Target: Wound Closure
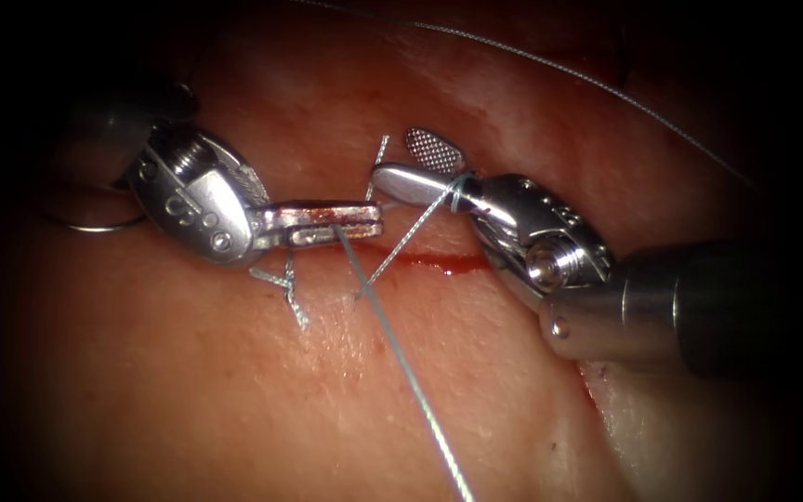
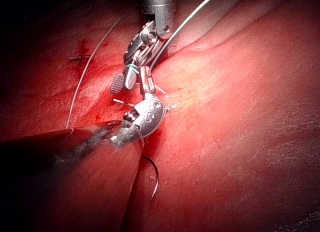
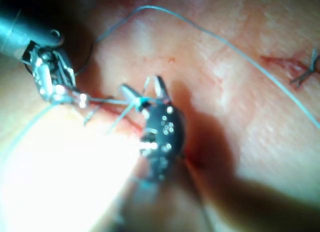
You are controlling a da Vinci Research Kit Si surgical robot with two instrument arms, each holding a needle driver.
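Observation:
My left tool (image 1: 378, 221) has its jaws shut on the thread (image 1: 401, 358), which runs from the jaws down over the tissue (image 1: 234, 400). Facing it, my right tool (image 1: 394, 156) stands with jaws open and holds nothing between them. A turn of thread (image 1: 457, 191) lies round its jaws near the hinge and slants down into the tissue beside the cut (image 1: 439, 265). The curved needle (image 2: 156, 179) lies free on the tissue behind my left tool, with part of its arc (image 1: 95, 226) at the far left. In the wrist views my left tool (image 2: 145, 72) (image 3: 82, 99) meets my right tool (image 2: 124, 84) (image 3: 144, 87).
Short cut thread tails (image 1: 285, 288) stick up from a stitch just below my left tool. A long strand (image 1: 559, 70) crosses the far tissue. A finished stitch (image 2: 80, 56) (image 3: 305, 74) sits further along. Red fluid pools in the cut by my right tool.

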